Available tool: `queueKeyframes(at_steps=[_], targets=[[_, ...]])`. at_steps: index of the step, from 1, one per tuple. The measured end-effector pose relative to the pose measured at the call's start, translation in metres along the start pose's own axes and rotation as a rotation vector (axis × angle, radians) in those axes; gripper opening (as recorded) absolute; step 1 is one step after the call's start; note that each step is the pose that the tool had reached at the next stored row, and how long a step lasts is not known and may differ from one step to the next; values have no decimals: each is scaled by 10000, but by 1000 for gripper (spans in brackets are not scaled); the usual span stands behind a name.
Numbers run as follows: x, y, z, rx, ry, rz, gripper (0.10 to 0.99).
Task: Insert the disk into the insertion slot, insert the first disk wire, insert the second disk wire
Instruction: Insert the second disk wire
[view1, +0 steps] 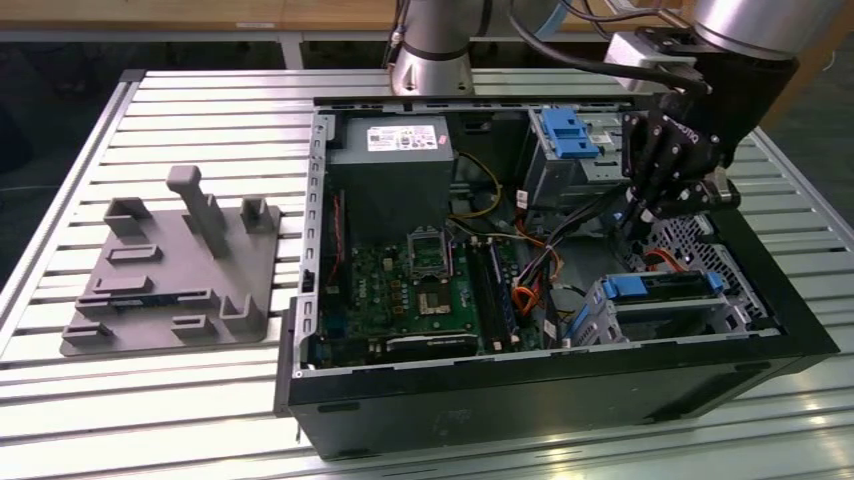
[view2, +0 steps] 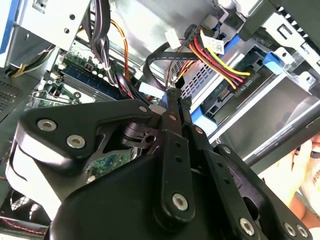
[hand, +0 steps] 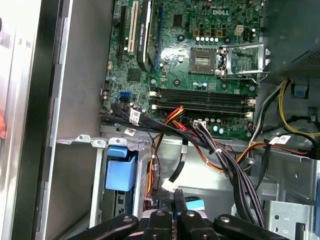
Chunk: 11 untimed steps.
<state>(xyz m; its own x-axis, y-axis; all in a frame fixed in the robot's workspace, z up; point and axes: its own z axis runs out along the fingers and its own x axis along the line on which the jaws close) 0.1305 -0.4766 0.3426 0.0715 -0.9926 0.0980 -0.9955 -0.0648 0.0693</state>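
Computer case (view1: 534, 390): black, open-topped, set on slatted metal table (view1: 200, 110). Green motherboard (view1: 414, 290) on the floor of the case.

Disk (view1: 663, 283): silver, in blue carrier frame (view2: 272, 62). Seated flat in insertion slot (view1: 627, 322), the low silver cage at the case corner toward the exterior view's right. Blue end of the carrier showing at the cage mouth in the first wrist view.

Red, yellow and black power wire (view2: 220, 62): run to the disk's edge, with its black connector (view2: 242, 82) lying against it. Cannot tell whether fully seated.

Gripper (view1: 641, 218): lowered inside the case, between the taller bay with blue latch (view1: 567, 135) and the insertion slot. Fingers (view2: 170, 130) drawn close together in both wrist views, tips pinched on the end of a black cable (view2: 155, 62) that loops just beside the power wire.

Grey moulded fixture (view1: 174, 270): on the table, well apart from the case, toward the exterior view's left.
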Motion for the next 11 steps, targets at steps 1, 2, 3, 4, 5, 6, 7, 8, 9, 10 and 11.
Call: queueKeyframes(at_steps=[1,2,3,4,5,6,7,8,9,10,11], targets=[[0,-7,0,-53,-4,-2,145],[1,-11,-1,-123,-9,-6,145],[1,-13,-1,-207,-17,-9,145],[1,-14,0,-297,-27,-11,145],[1,-15,0,-365,-37,-8,145],[0,-16,1,-414,-46,5,145],[1,-15,2,-429,-66,44,145],[1,-15,4,-434,-99,117,145],[0,-16,5,-456,-147,368,145],[0,-16,7,-468,-166,496,145],[0,-16,8,-481,-187,638,145]])
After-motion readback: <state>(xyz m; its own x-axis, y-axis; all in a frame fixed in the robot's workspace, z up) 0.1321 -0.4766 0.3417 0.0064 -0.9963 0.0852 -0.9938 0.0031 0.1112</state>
